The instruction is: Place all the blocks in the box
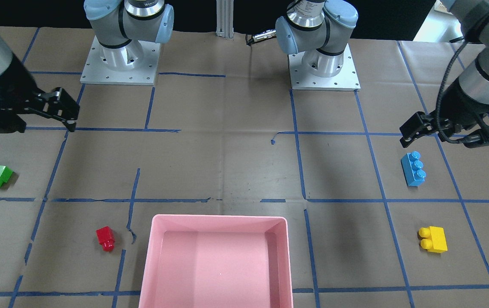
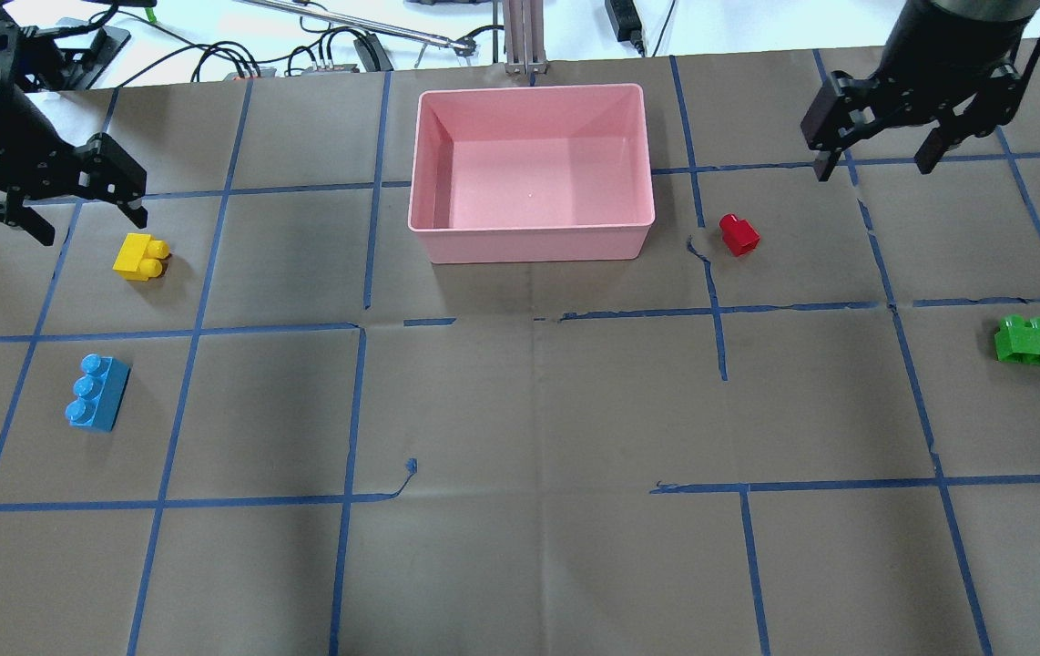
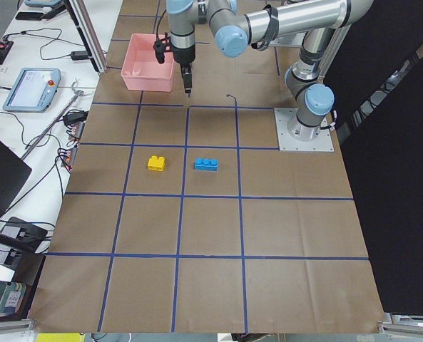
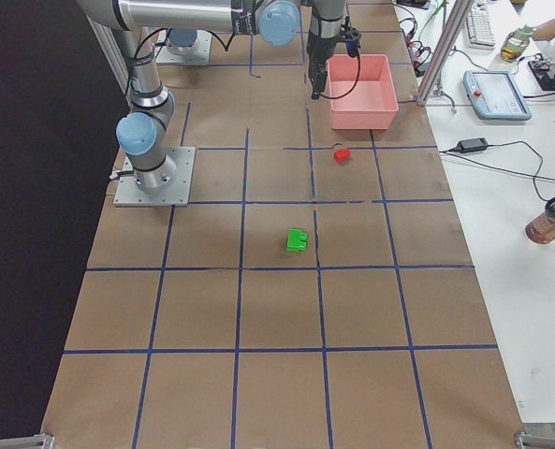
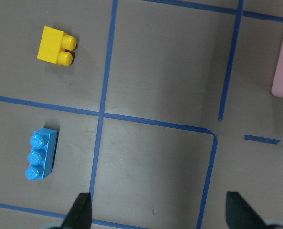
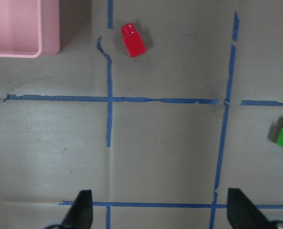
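The pink box (image 2: 534,240) stands empty at the far middle of the table. The yellow block (image 2: 141,256) and the blue block (image 2: 96,392) lie on the left. The red block (image 2: 739,234) lies just right of the box, and the green block (image 2: 1028,341) lies at the far right. My left gripper (image 2: 89,226) is open and empty, hovering above the table to the right of the blue block. My right gripper (image 2: 873,167) is open and empty, hovering short of and to the right of the red block. The left wrist view shows the yellow block (image 5: 55,45) and the blue block (image 5: 39,154).
The table is covered in brown paper with a grid of blue tape lines (image 2: 356,328). The two arm bases (image 1: 120,60) are bolted at the robot's edge. Cables and a pendant (image 3: 29,89) lie beyond the table's far edge.
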